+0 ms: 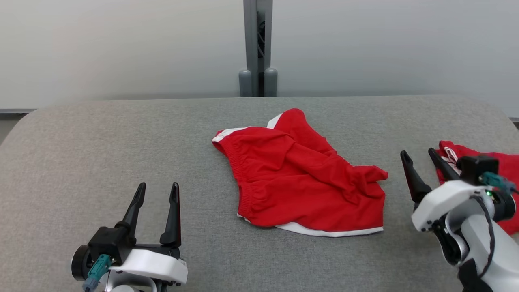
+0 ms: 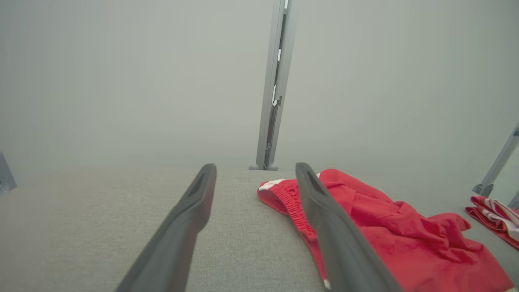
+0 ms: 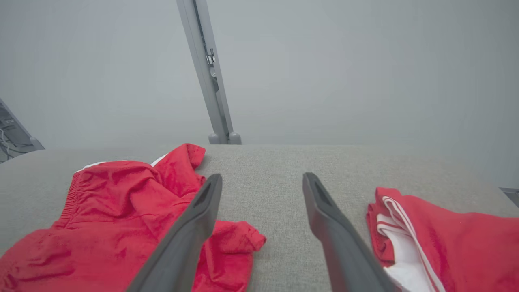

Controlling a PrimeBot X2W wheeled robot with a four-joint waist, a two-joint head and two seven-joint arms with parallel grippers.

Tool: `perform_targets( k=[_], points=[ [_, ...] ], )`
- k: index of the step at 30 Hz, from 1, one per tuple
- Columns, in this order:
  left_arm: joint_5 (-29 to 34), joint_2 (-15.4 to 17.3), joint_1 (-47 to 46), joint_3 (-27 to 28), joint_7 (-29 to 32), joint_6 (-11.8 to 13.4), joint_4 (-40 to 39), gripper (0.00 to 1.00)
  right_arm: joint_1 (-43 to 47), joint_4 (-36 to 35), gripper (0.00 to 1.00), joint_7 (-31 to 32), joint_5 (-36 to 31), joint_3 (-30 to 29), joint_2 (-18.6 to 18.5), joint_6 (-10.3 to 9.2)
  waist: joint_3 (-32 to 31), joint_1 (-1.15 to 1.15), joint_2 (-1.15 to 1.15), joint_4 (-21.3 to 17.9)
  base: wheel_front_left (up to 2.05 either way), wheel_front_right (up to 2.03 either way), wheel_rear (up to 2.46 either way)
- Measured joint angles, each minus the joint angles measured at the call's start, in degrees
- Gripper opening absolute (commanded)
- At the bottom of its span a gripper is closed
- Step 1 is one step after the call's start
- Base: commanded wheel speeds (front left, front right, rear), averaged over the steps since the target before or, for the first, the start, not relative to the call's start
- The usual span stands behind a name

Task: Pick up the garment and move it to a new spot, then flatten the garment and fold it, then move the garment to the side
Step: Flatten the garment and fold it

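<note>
Claws both apart, empty: right claw (image 1: 417, 153) 3 o'clock, left claw (image 1: 158, 185) 8 o'clock. Shorts (image 1: 300, 178) crumpled at table (image 1: 121, 134) centre. Risk: right claw grabs other red garment (image 1: 502, 170) just beside it; bunched layers pinched together, flattening fails.

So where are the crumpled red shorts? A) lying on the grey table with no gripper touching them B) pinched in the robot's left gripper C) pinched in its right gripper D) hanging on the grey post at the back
A: the red shorts lie rumpled on the grey table, while the left gripper and the right gripper both stand open, apart from them.
</note>
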Motion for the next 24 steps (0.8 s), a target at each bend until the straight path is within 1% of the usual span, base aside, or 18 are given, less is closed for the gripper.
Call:
perform_targets(
  k=[3, 5, 7, 9, 13, 17, 19, 22, 24],
  points=[
    [-0.4, 0.0, 0.0, -0.2, 0.0, 0.2, 0.5, 1.00, 7.1, -9.3, 1.00, 0.0, -2.4, -6.3, -0.2, 0.00, 0.0, 0.00, 0.00, -1.5, 0.00, 0.00, 0.00],
    [-0.8, 0.0, 0.0, -0.3, 0.0, 0.4, 1.0, 1.00, 11.5, -15.1, 1.00, -0.1, -4.2, -11.0, 0.6, 0.00, 0.0, 0.00, 0.00, -2.4, 0.00, 0.00, 0.00],
    [-1.3, 0.0, 0.0, -0.5, 0.0, 0.4, 1.8, 1.00, 16.1, -19.7, 1.00, -0.1, -6.9, -14.3, 2.3, 0.00, 0.2, 0.00, 0.00, -3.2, 0.00, 0.00, 0.00],
    [-1.4, 0.0, 0.0, -1.0, 0.0, 0.4, 2.9, 1.00, 20.1, -22.6, 1.00, -0.1, -9.5, -16.6, 4.2, 0.00, 0.3, 0.00, 0.00, -3.8, 0.00, 0.00, 0.00],
    [-1.5, 0.0, -0.1, -1.4, 0.0, 0.1, 5.5, 1.00, 23.9, -25.5, 1.00, -0.1, -12.7, -19.4, 7.2, 0.00, 0.5, 0.00, 0.00, -5.0, 0.00, 0.00, 0.00],
    [-1.3, 0.0, -0.6, -1.4, 0.0, -0.4, 7.1, 1.00, 24.0, -27.1, 1.00, -0.1, -13.9, -19.8, 8.5, 0.00, 1.3, 0.00, 0.00, -6.3, 0.00, 0.00, 0.00],
    [-1.2, 0.0, -1.6, -2.3, 0.0, -1.5, 9.3, 1.00, 23.9, -27.6, 1.00, -0.1, -14.2, -19.9, 8.7, 0.00, 2.0, 0.00, 0.00, -6.8, 0.00, 0.00, 0.00],
    [0.4, -0.1, -3.2, -4.6, 0.0, -4.0, 14.3, 1.00, 23.4, -27.9, 1.00, -0.1, -14.7, -20.3, 8.9, 0.00, 3.2, 0.00, 0.00, -7.8, 0.00, 0.00, 0.00],
    [1.6, -0.1, -5.0, -5.6, 0.0, -4.8, 17.4, 1.00, 23.4, -28.0, 1.00, -0.1, -14.8, -20.4, 9.2, 0.00, 4.1, 0.00, 0.00, -8.4, 0.00, 0.00, 0.00]
  ],
)
